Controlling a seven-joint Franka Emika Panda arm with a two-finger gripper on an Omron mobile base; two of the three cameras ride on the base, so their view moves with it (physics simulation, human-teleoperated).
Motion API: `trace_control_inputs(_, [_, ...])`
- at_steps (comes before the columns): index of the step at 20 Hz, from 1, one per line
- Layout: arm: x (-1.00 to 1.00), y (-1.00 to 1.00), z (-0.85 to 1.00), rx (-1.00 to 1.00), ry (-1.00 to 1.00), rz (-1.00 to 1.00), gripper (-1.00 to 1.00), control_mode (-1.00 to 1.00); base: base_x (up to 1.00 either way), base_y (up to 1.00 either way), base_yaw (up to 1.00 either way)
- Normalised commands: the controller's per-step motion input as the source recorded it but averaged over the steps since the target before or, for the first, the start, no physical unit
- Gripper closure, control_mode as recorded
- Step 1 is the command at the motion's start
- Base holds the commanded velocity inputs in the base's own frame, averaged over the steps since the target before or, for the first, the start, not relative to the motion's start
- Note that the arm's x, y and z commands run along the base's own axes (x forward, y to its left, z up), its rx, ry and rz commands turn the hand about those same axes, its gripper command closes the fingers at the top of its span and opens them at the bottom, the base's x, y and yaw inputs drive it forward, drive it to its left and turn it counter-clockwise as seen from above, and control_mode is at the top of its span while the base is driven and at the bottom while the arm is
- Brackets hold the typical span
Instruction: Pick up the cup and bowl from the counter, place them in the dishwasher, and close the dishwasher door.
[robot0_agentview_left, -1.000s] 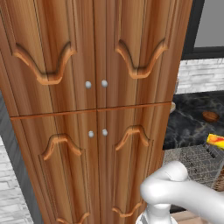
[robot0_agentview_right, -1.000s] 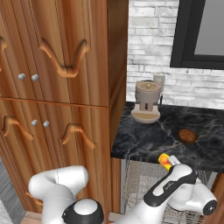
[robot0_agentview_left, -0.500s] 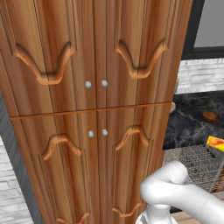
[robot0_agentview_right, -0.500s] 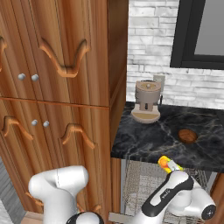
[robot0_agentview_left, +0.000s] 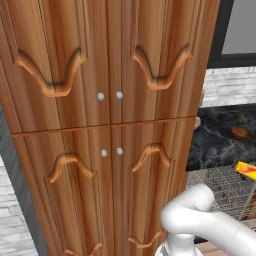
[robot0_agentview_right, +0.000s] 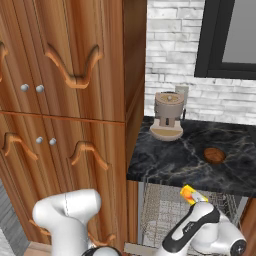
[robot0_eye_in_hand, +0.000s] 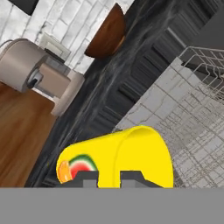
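While the gripper (robot0_eye_in_hand: 108, 177) pinches the cup (robot0_eye_in_hand: 118, 157) over the dishwasher (robot0_agentview_right: 165, 215) rack, we log it low | bowl (robot0_agentview_right: 214, 155) on counter (robot0_agentview_right: 175, 160), at 1 o'clock of cup | beige appliance (robot0_agentview_right: 167, 116) at 11.

Small reddish-brown bowl (robot0_agentview_right: 214, 155) on black veined marble counter (robot0_agentview_right: 170, 160), well right of beige coffee machine (robot0_agentview_right: 167, 116) at back wall. Grey wire-mesh rack (robot0_agentview_right: 165, 215) below counter edge. Yellow cup (robot0_agentview_right: 188, 193) above rack. Tall carved wooden cabinet (robot0_agentview_right: 70, 100) left of counter.

Carved wooden cabinet (robot0_agentview_left: 110, 125), beige coffee machine (robot0_agentview_right: 168, 116), brick wall (robot0_agentview_right: 172, 45).
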Motion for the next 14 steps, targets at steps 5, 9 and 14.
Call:
trace_control_inputs(5, [-0.17,-0.03,-0.14,0.00,0.02,0.00,1.00,-1.00,0.00,0.00,0.00])
trace_control_inputs(9, [-0.13,-0.13,0.00,0.07,0.00,0.00,1.00,-1.00,0.00,0.00,0.00])
trace_control_inputs(14, [0.01,-0.25,-0.14,0.10,0.04,0.00,1.00,-1.00,0.00,0.00,0.00])
